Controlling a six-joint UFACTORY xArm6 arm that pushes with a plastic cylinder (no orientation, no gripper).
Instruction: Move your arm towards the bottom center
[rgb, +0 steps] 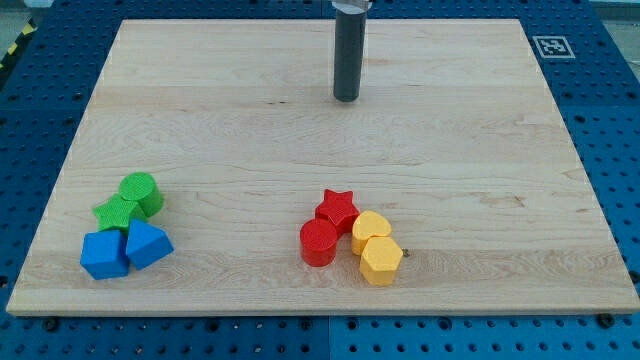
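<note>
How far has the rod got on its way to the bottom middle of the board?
Hardly started, by the look of it. My tip stands near the view's top centre, far from every block. Nothing looks done yet. Left: the whole run down toward the bottom centre, where the red star, red cylinder and two yellow blocks sit in the way.

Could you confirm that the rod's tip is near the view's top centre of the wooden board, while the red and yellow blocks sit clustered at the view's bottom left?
Not quite. In the camera view my tip is indeed near the top centre of the wooden board, but the red star block, red cylinder block and two yellow blocks cluster at the bottom centre. The green and blue blocks occupy the bottom left.
</note>
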